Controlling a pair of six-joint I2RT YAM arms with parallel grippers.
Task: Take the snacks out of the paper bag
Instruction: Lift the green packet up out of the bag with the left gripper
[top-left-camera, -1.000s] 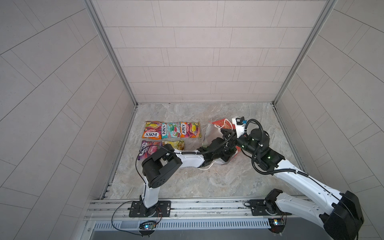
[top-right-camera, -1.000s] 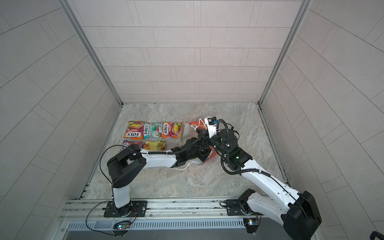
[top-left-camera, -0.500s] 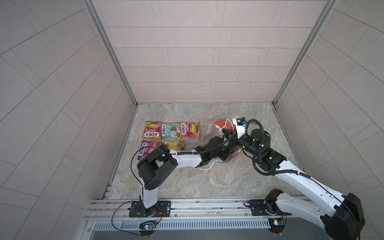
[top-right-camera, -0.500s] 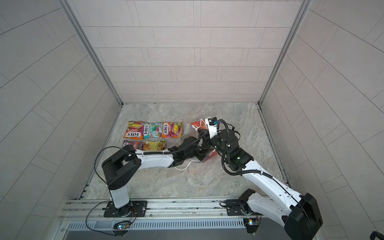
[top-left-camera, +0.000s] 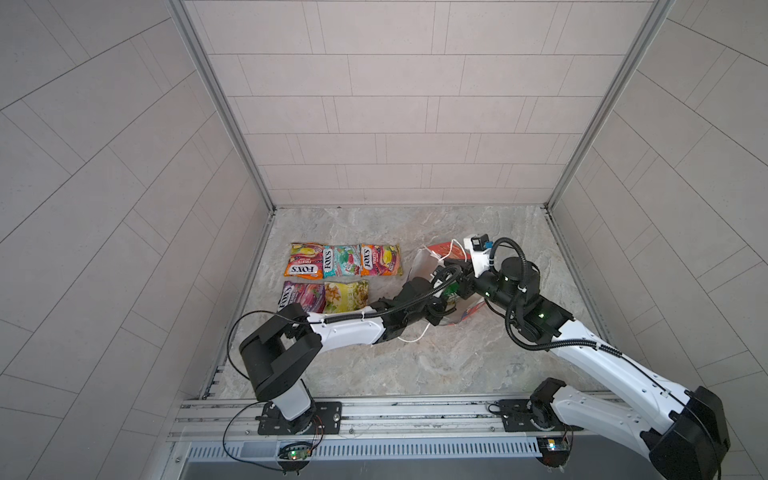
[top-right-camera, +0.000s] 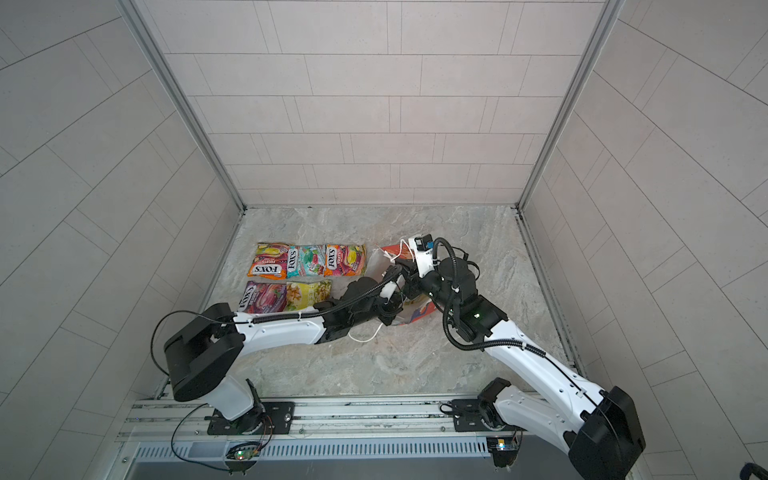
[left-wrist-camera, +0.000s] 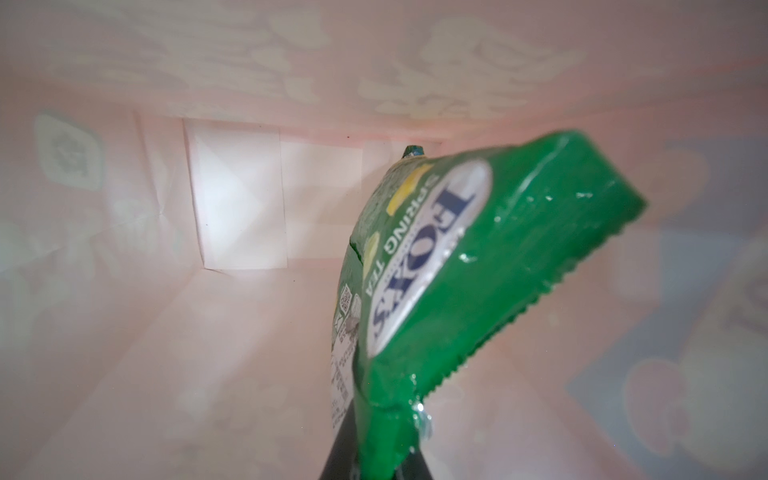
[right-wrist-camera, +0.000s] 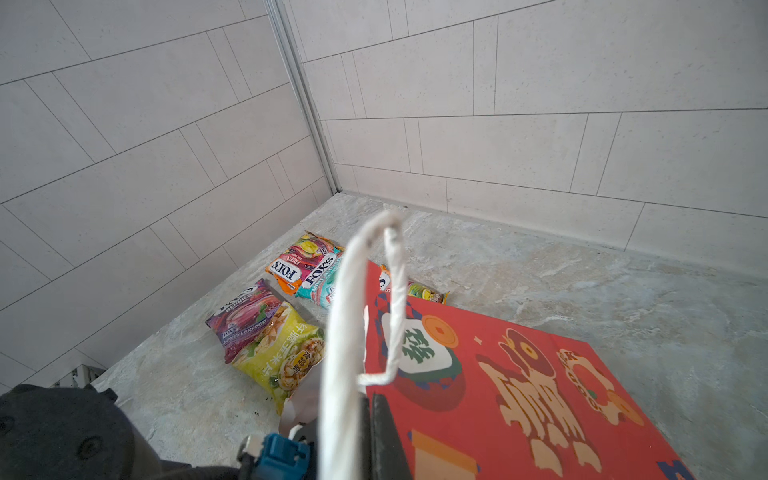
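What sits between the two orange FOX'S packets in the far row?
A flat teal FOX'S candy packet, touching the left orange packet and the right orange packet; shown in both top views.

My left claw hidden inside the paper bag from above, green packet blurred close up, one end cut off at the edge.

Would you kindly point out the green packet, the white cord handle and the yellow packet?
green packet (left-wrist-camera: 432, 257): left wrist view, white logo oval.
white cord handle (right-wrist-camera: 343, 316): right wrist view, thick near strand.
yellow packet (top-left-camera: 345, 296): in a top view, its middle.
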